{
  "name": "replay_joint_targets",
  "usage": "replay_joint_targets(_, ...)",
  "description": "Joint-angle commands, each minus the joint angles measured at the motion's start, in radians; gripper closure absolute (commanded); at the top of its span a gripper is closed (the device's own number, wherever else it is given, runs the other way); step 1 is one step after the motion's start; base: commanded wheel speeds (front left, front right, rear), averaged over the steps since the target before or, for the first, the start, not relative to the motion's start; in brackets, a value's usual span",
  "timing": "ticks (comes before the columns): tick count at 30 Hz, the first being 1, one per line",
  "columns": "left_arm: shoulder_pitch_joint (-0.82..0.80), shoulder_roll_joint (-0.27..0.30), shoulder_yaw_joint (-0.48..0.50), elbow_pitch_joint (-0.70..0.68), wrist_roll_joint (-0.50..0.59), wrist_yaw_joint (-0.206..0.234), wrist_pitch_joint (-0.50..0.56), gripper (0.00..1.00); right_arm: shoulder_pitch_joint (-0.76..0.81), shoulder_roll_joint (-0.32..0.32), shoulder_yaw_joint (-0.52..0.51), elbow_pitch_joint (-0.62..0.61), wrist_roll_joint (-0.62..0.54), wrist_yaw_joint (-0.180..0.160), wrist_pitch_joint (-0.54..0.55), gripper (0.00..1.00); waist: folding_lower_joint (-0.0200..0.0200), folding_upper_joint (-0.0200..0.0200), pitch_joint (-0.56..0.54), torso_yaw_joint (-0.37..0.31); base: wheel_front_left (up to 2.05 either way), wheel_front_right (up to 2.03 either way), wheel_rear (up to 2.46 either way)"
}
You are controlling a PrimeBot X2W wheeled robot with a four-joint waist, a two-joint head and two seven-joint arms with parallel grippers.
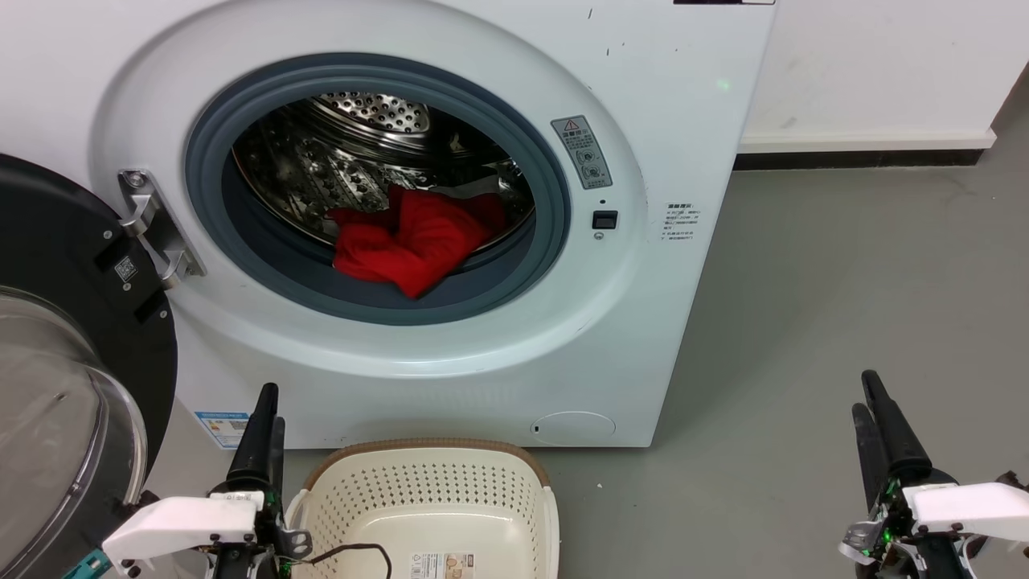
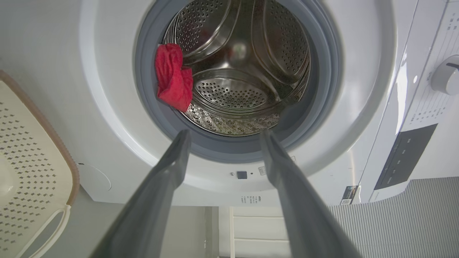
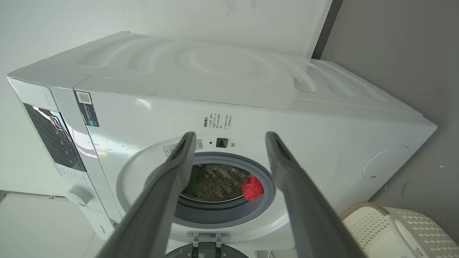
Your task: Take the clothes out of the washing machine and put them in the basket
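Grey floor (image 1: pixel 804 322) is being overhung by left gripper (image 2: pixel 224 134) and right gripper (image 3: pixel 229 135), fingers (image 2: pixel 168 172) spread. Clothes (image 1: pixel 410 237) risk being snagged on the rubber ring (image 1: pixel 498 289).

Shiny perforated steel drum (image 1: pixel 346 153), soft red cloth (image 1: pixel 410 237), perforated plastic basket (image 1: pixel 434 490)

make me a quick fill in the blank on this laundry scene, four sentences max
1. The red clothes lie inside the washing machine, in its steel ____.
2. The basket stands on the floor in ____ of the washing machine.
3. In the head view, the round door hangs at the machine's ____ side.
4. The left pincer and the right pincer are both ____ and hold nothing.

Missing words: drum; front; left; open
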Motion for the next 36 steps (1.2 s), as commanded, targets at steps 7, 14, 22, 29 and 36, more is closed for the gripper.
replay_joint_targets(7,-0.005,0.004,-0.021,-0.077,0.185,0.046,-0.040,0.00,-0.001,-0.003,0.000,-0.078,-0.203,0.000,-0.039,0.00,0.0000,0.0000,0.004,0.000,0.00,0.00,0.00)
replay_joint_targets(14,0.006,0.004,-0.050,-0.115,0.344,0.092,-0.069,0.00,0.011,-0.003,0.016,-0.132,-0.393,0.000,-0.068,0.00,0.0000,0.0000,0.006,0.000,0.00,0.00,0.00)
replay_joint_targets(22,0.018,0.005,-0.081,-0.143,0.519,0.137,-0.099,0.00,0.032,-0.003,0.044,-0.170,-0.603,0.000,-0.099,0.00,0.0000,0.0000,0.008,0.001,0.00,0.00,0.00)
replay_joint_targets(29,0.027,0.005,-0.105,-0.161,0.650,0.163,-0.124,0.00,0.049,-0.003,0.052,-0.188,-0.733,0.000,-0.123,0.00,0.0000,0.0000,0.009,0.001,0.00,0.00,0.00)
replay_joint_targets(36,0.035,0.014,-0.129,-0.175,0.747,0.183,-0.143,0.00,0.061,-0.003,0.059,-0.204,-0.832,0.000,-0.143,0.00,0.0000,0.0000,0.008,0.001,0.00,0.00,0.00)
